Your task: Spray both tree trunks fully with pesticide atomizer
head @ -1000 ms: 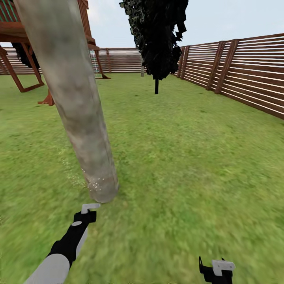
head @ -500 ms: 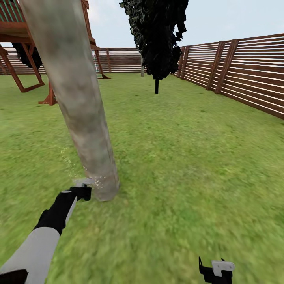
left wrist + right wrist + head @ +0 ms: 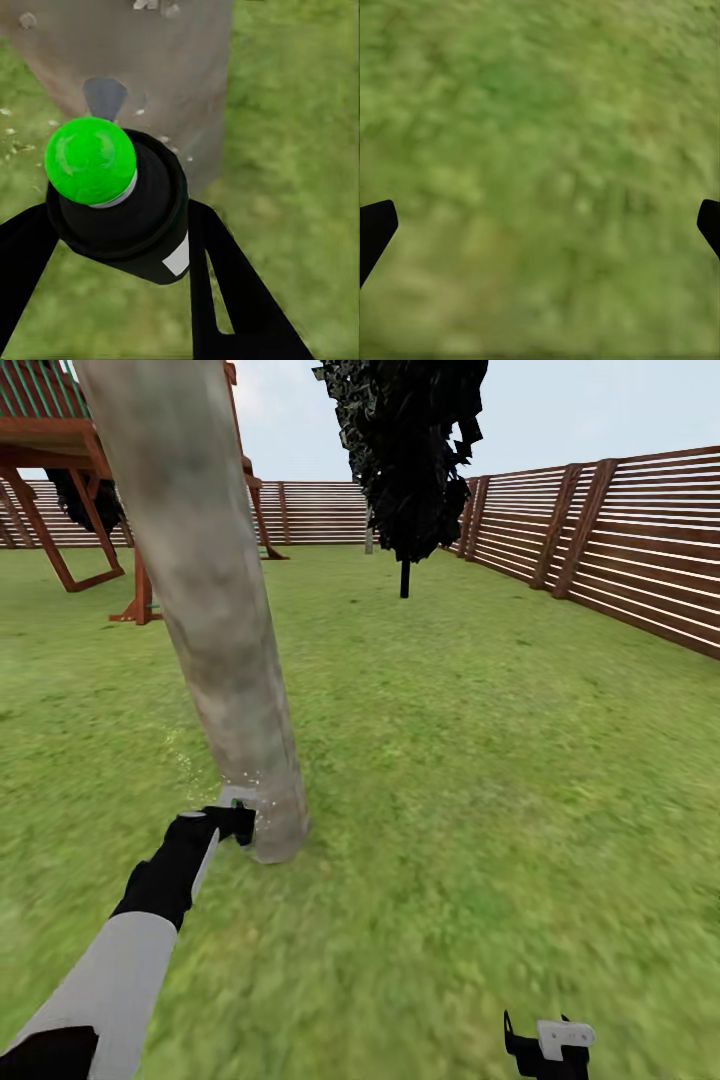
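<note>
Atomizer (image 3: 124, 202) between left jaws, beside trunk (image 3: 215, 620).

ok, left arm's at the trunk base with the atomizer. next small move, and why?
Probably raise the left gripper slowly up the tree trunk, nozzle still aimed at it. The pesticide atomizer sits clamped between the fingers, close to the bark, and the white pesticide specks cluster only near the base; the bark higher up looks bare.

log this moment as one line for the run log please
left gripper: shut on pesticide atomizer, green dot on top | aimed at tree trunk base | white specks on bark | right gripper: open over grass
</note>
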Robot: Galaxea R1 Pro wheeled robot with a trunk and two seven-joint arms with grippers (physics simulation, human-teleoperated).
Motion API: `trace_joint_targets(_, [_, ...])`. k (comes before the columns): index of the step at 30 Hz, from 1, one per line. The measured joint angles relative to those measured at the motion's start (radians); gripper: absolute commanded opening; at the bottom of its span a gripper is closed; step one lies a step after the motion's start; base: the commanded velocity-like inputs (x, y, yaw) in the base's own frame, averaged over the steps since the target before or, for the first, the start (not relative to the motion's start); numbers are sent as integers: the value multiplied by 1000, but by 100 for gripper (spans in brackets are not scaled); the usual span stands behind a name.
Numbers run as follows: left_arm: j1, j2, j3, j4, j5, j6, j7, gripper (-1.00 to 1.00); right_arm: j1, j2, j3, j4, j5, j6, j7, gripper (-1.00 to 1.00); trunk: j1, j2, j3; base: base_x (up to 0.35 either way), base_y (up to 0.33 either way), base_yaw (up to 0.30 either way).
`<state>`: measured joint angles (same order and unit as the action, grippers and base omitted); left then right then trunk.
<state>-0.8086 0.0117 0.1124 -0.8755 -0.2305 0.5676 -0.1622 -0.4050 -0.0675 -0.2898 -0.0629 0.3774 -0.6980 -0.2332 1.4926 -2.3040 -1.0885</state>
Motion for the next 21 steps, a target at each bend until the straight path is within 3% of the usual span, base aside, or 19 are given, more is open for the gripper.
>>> trace_joint_targets(2, [-4, 57, 4, -7, 0, 6, -3, -100, 0, 0, 0, 0, 0, 0, 0, 100, 0, 0, 0, 0, 0, 0])
trace_joint_targets(4, [-2, 86, 0, -9, 10, 10, -27, -100, 0, 0, 0, 0, 0, 0, 0, 100, 0, 0, 0, 0, 0, 9])
trace_joint_targets(6, [-1, 79, -10, -9, 14, 11, -42, -100, 0, 0, 0, 0, 0, 0, -1, 100, 0, 0, 0, 0, 0, 140])
trace_joint_targets(10, [-38, 24, -32, -18, 16, 59, -46, -100, 0, 0, 0, 0, 0, 0, -1, 100, 0, 0, 0, 0, 0, 225])
trace_joint_targets(17, [-71, 49, -31, -54, 14, 112, -48, -100, 0, 0, 0, 0, 0, 0, -1, 100, 0, 0, 0, 0, 0, 18])
trace_joint_targets(21, [-74, 6, -63, -80, 18, 122, -56, -100, 0, -1, -1, 0, 0, 0, -1, 100, 0, 0, 0, 0, 0, 0])
